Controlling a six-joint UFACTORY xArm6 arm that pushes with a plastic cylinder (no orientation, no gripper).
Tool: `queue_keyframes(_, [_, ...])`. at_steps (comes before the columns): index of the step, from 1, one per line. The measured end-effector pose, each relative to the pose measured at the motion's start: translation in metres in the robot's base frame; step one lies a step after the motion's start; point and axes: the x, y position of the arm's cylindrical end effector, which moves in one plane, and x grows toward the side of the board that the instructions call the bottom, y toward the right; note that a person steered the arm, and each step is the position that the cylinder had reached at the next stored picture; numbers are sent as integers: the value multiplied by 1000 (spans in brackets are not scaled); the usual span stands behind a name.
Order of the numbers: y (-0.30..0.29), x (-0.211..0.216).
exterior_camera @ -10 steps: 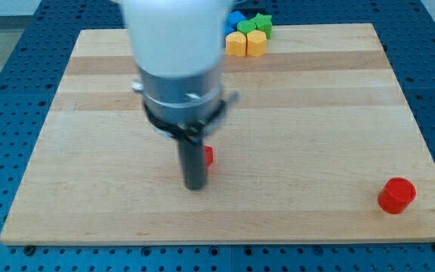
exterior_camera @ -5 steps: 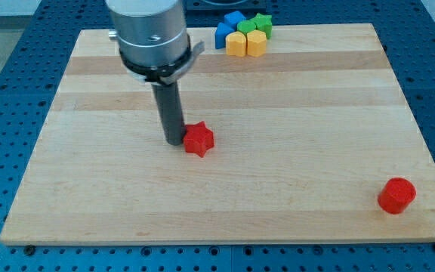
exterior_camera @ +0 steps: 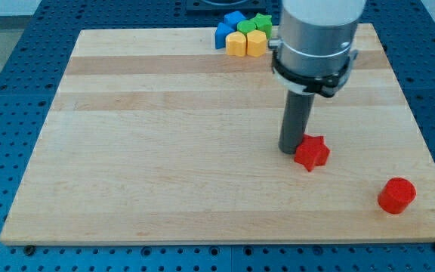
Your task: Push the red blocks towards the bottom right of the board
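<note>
Now the red star block sits right of the board's middle, in its lower half, with my tip touching its left edge. The red cylinder stands well apart from it, near the bottom right corner of the wooden board and close to where it belongs. There is no gripper here to open or close: the rod grasps nothing and simply leans against the star from the view's left.

To finish this step well, I judge the push should run down and to the right, along the line from star to cylinder. Since the tip is level with the star rather than above it, a straight shove would send it right only; shifting contact toward the star's upper left side would help. Its points may let it spin off the rod, so a slow, centred push seems wise.

At the top edge a blue block, a green star and two yellow blocks cluster, far from the path. No writing or labels can be read.
</note>
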Motion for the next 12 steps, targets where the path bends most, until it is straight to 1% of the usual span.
queue_keyframes(1, [29,0])
queue_keyframes(3, [66,18])
queue_keyframes(9, [99,28])
queue_keyframes(10, [99,-30])
queue_keyframes(11, [100,-72])
queue_keyframes(12, [126,-114])
